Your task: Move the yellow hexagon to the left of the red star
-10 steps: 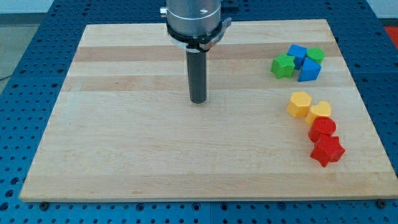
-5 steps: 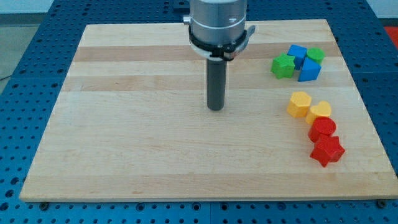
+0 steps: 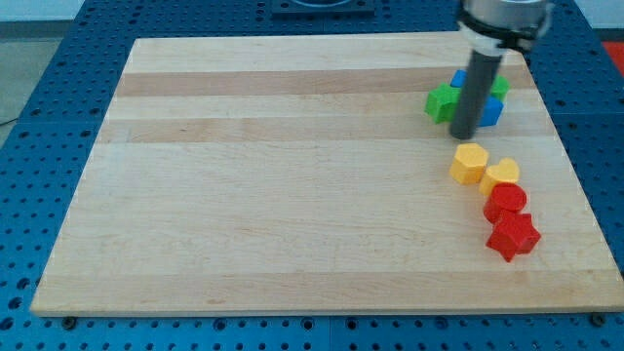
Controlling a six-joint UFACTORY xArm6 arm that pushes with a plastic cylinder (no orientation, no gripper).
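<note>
The yellow hexagon [image 3: 469,162] lies at the view's right, touching a second yellow block [image 3: 501,175] to its lower right. Below those sit a red round block [image 3: 506,202] and the red star [image 3: 513,236], in a chain running down to the right. My tip [image 3: 463,135] stands just above the yellow hexagon, a small gap apart from it. The rod covers part of the group of blocks behind it.
A green block [image 3: 443,102], a blue block [image 3: 490,110], another blue block [image 3: 458,78] and a second green block [image 3: 500,87] cluster at the view's upper right, partly behind the rod. The board's right edge [image 3: 570,166] runs close to the blocks.
My tip has moved far to the view's right, from the board's middle to just above the yellow hexagon. No block has moved.
</note>
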